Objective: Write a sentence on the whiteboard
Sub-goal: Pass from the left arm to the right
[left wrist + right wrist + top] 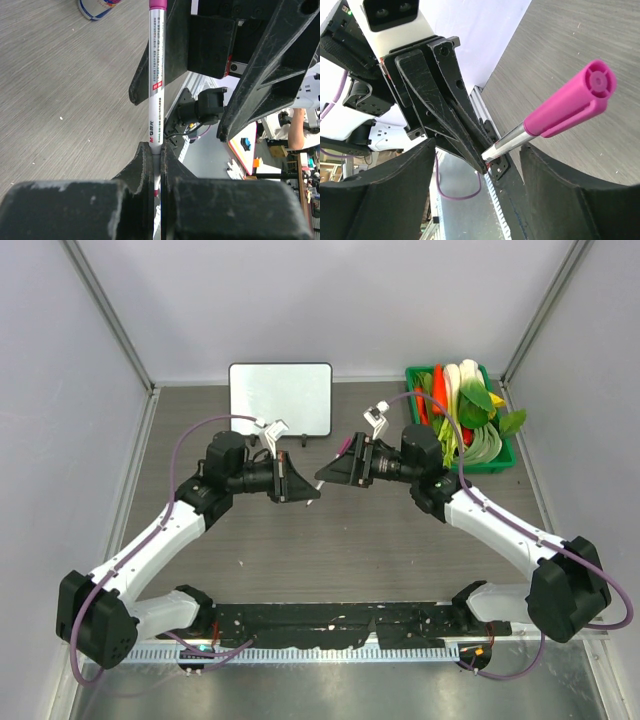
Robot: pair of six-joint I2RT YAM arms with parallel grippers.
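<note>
The whiteboard [280, 398] sits at the far edge of the counter [350, 560], left of centre and well apart from both arms; from above its face shows plain white. The two arms meet over the middle of the counter in front of it. The left hand [305, 490] is clamped narrow on a marker [156, 90], its fingers [142, 165] pressed against the lower end of the silver, printed barrel. The barrel runs straight out from that grip to a pink-magenta cap [570, 100]. The right hand [479, 145] faces the left one and stands wide. The capped end of the marker lies in the gap between its spread fingers [385, 195]. In the left wrist view the barrel runs just beside one of those fingers, but whether they touch cannot be told. At the far right of the counter stands a green basket [485, 467] of vegetables, close behind the right arm.
</note>
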